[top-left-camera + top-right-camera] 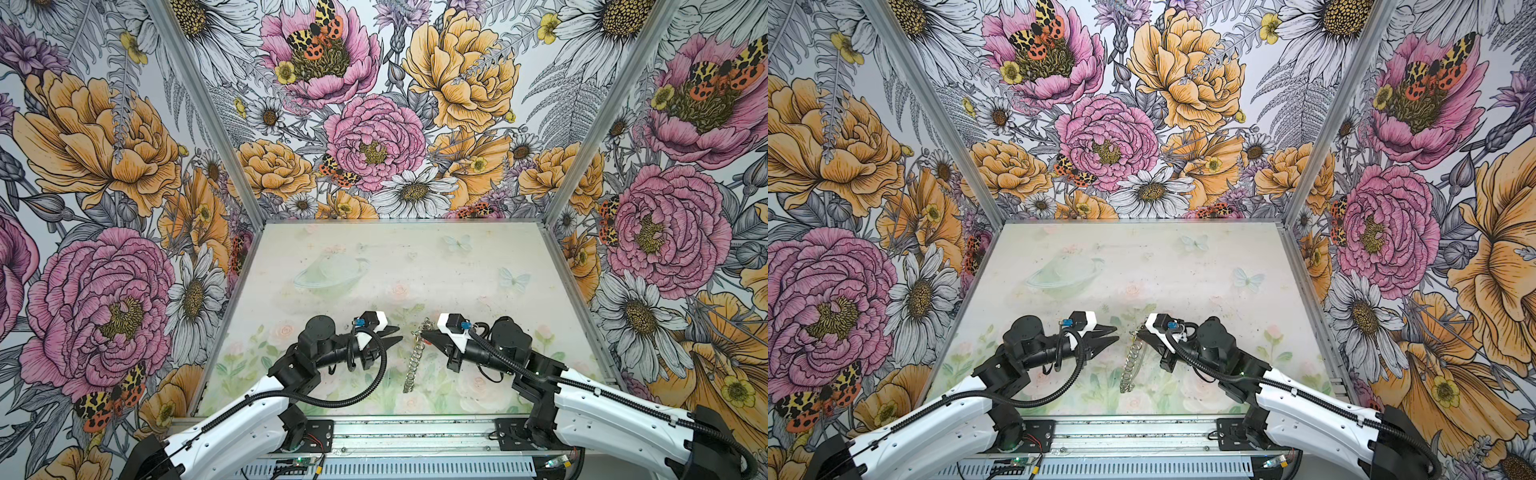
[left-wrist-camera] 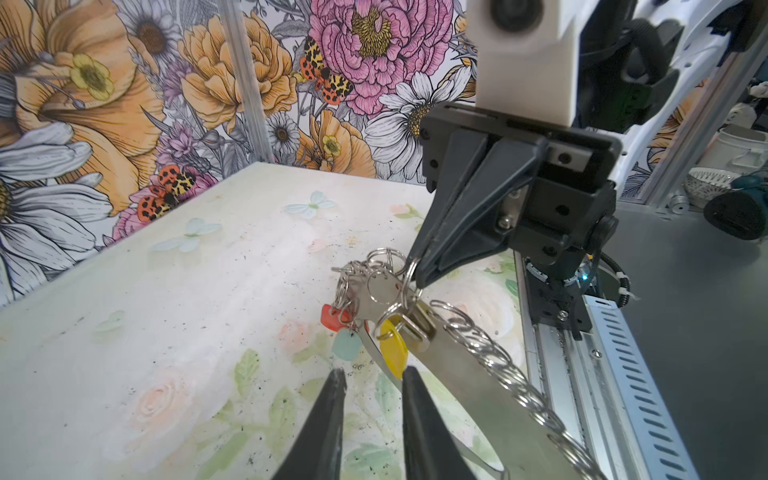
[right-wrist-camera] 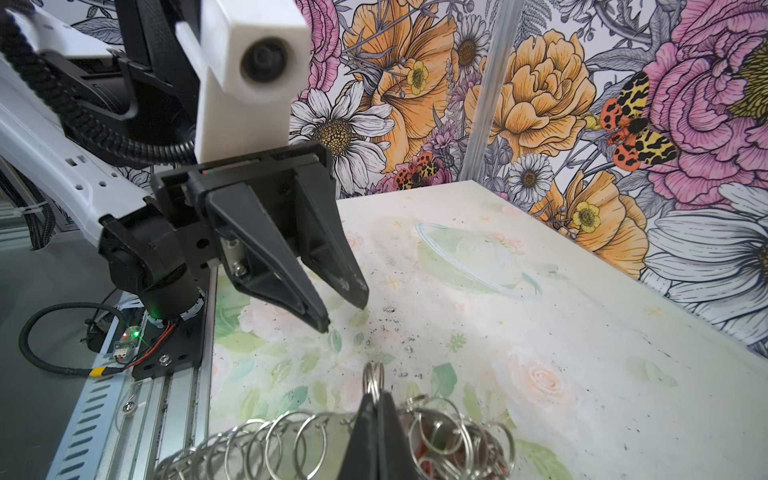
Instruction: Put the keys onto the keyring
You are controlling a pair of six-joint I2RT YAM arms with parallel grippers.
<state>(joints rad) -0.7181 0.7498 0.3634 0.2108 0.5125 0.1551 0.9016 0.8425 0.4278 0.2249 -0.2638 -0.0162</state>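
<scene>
At centre front, the keyring [image 1: 415, 360] shows edge-on, a silver chain-like strip.

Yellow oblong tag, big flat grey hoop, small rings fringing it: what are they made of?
Yellow oblong tag: likely plastic, opaque, smooth, soft sheen. Large flat grey hoop: apparently sheet metal, dull brushed look. Small silver split rings: metal wire, bright, mirror-like glints.
</scene>
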